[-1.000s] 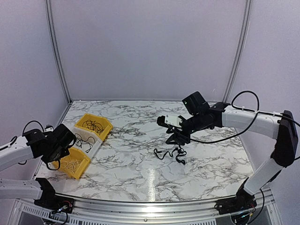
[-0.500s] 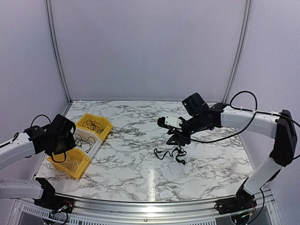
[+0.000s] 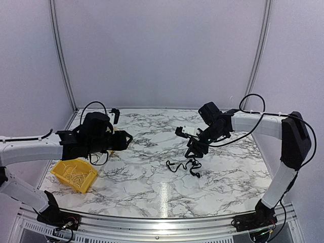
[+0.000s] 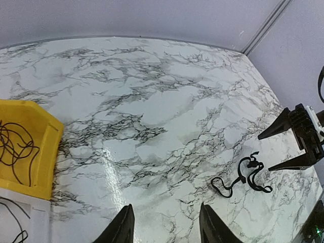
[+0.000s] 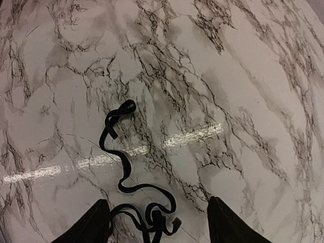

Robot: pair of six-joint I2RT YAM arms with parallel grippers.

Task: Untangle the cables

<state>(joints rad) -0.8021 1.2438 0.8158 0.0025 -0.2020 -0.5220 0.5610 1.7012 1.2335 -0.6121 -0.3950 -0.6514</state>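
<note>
Here, a small knotted clump of thin black cables [image 3: 185, 166] is being faced by two robot arms across a white, grey-veined marble-patterned desk [image 3: 152, 187]. The clump is lying loose on the desk, roughly midway between the near and far edges and somewhat closer to the right edge than to the left.

The right claw [image 3: 195, 152] is being held just above the far side of the clump, with its jaws spread wide and nothing gripped. In the right wrist view the knotted part is being framed between the black fingertips [image 5: 98, 223], and one free strand is snaking away across the marble. Whether the tips are touching the wire cannot be told.

The left claw [image 3: 124, 139] is being held over the left half of the desk, well apart from the clump, with its jaws likewise parted and empty. Near the left edge, loose black wire [image 4: 17, 147] is lying in a yellow plastic bin [image 4: 48, 147].

The step in hand is judged to be the opening grasp on the tangle. The next move is thought to call for the right claw to be lowered and closed on a single strand beside the knot. The left claw would then be brought across to pinch a second strand, so that the two can be drawn apart. Because the wire is thin and lying flat on the marble, a low, precise pinch is likely to be needed.
</note>
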